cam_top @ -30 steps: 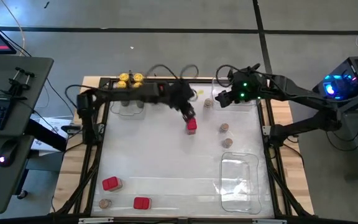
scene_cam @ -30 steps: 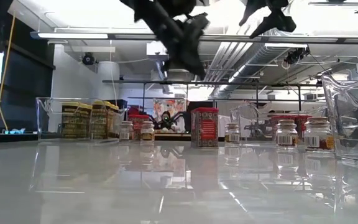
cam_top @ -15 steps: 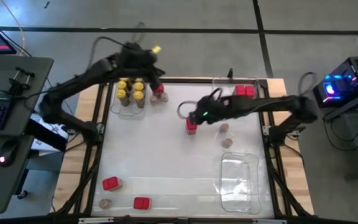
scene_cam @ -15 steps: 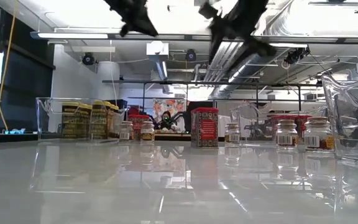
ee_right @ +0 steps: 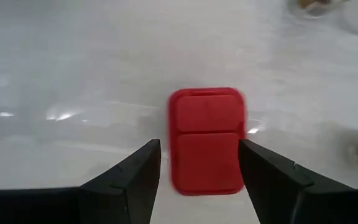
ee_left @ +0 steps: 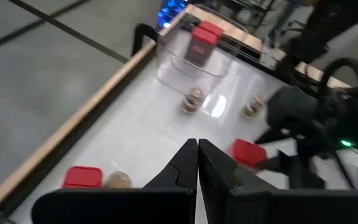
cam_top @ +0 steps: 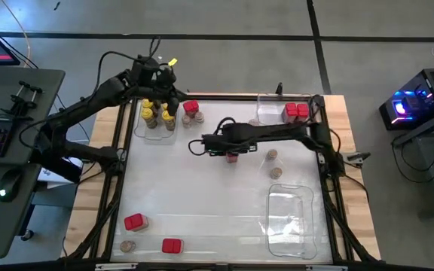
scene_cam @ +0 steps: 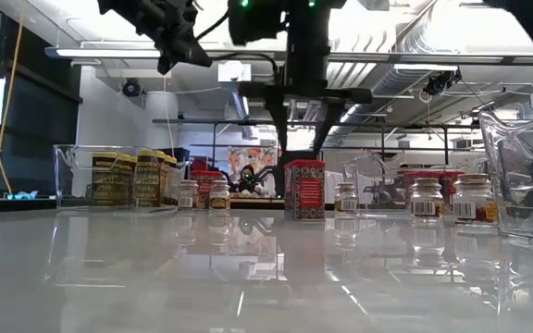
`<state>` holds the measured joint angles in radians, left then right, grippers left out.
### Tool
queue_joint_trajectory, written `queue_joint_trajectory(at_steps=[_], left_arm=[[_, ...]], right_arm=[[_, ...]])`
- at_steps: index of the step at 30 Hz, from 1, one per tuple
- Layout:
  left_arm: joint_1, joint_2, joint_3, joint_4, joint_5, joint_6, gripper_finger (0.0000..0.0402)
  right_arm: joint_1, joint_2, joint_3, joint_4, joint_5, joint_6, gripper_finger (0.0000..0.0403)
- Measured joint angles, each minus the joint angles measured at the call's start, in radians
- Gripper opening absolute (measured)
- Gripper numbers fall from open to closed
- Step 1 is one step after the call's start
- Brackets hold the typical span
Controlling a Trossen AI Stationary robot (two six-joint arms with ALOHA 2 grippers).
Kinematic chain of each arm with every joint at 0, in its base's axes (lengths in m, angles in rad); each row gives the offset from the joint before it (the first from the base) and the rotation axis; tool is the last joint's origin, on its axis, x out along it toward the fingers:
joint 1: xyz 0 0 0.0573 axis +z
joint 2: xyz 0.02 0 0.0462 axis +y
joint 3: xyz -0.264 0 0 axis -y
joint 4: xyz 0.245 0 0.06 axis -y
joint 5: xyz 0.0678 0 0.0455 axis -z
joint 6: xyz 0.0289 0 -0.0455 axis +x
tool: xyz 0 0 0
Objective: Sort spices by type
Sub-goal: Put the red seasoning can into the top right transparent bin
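Note:
A red square-topped box (cam_top: 232,157) stands upright on the white table's middle, also seen in the low view (scene_cam: 305,190). My right gripper (ee_right: 199,144) hangs open over it, pointing down, one finger on either side of its red top (ee_right: 207,140), just above it and clear of it (scene_cam: 303,139). My left gripper (cam_top: 168,84) is shut and raised over the far-left corner (ee_left: 197,163), above the tray of yellow-lidded jars (cam_top: 157,113). Another red box (cam_top: 191,108) stands beside that tray.
A far-right tray (cam_top: 266,105) holds red boxes (cam_top: 296,111). Brown-lidded jars (cam_top: 271,154) (cam_top: 276,173) stand right of the middle box. A clear tray (cam_top: 288,218) lies near right. Two red boxes (cam_top: 134,222) (cam_top: 172,245) and a brown jar (cam_top: 128,246) sit near left.
My left gripper has left the middle red box, rising and swinging to the far-left corner. My right arm has swept from the far-right tray toward the table's middle and now hangs over that box. The box has stayed where it was.

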<state>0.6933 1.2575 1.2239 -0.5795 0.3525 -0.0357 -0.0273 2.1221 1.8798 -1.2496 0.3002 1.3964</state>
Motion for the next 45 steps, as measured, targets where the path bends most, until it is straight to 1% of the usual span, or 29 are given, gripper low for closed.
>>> queue_joint_trajectory(at_steps=[2,5,9,13,18,21,23,27,30,33,36,37,41,45], left_arm=[[0.0,0.002,-0.002,-0.003,0.027,-0.001,0.0],[0.0,0.0,0.0,0.01,0.031,0.0,0.0],[0.0,0.001,0.0,0.008,0.031,0.004,0.0],[0.0,0.001,0.0,0.009,0.031,0.005,0.0],[0.0,0.001,0.0,0.009,0.031,0.007,0.0],[0.0,0.001,0.0,0.009,0.031,0.007,0.0],[0.0,0.001,0.0,0.009,0.031,0.012,0.0],[0.0,0.001,0.0,0.008,0.031,0.014,0.0],[0.0,0.001,0.0,0.008,0.031,0.015,0.0],[0.0,0.001,0.0,0.008,0.031,0.03,0.0],[0.0,0.001,0.0,0.009,0.031,0.033,0.0],[0.0,0.001,0.0,0.009,0.031,0.036,0.0],[0.0,0.001,0.0,0.008,0.03,0.039,0.0],[0.0,0.001,0.0,0.008,0.03,0.038,0.0]], right_arm=[[-0.001,0.038,0.06,-0.07,0.017,0.019,0.021],[-0.001,0.064,0.117,-0.123,0.031,0.019,0.021],[-0.003,0.066,0.137,-0.102,0.043,0.018,0.021],[-0.006,0.067,0.164,-0.093,0.012,0.006,0.021],[-0.013,0.067,0.164,-0.065,0.034,-0.029,0.021],[-0.028,0.067,0.164,-0.061,0.014,-0.059,0.021],[-0.033,0.068,0.164,-0.079,0.021,-0.04,0.0212],[-0.04,0.068,0.164,-0.142,0.028,-0.001,0.0237],[-0.04,0.068,0.163,-0.139,0.025,-0.027,0.0265],[-0.04,0.068,0.163,-0.131,-0.024,-0.05,0.0282],[-0.04,0.068,0.163,-0.121,-0.095,-0.043,0.0285],[-0.04,0.068,0.163,-0.121,-0.102,-0.041,0.0286],[-0.031,0.068,0.163,-0.121,-0.063,-0.04,0.0286],[-0.03,0.067,0.152,-0.123,-0.063,-0.009,0.0286]])
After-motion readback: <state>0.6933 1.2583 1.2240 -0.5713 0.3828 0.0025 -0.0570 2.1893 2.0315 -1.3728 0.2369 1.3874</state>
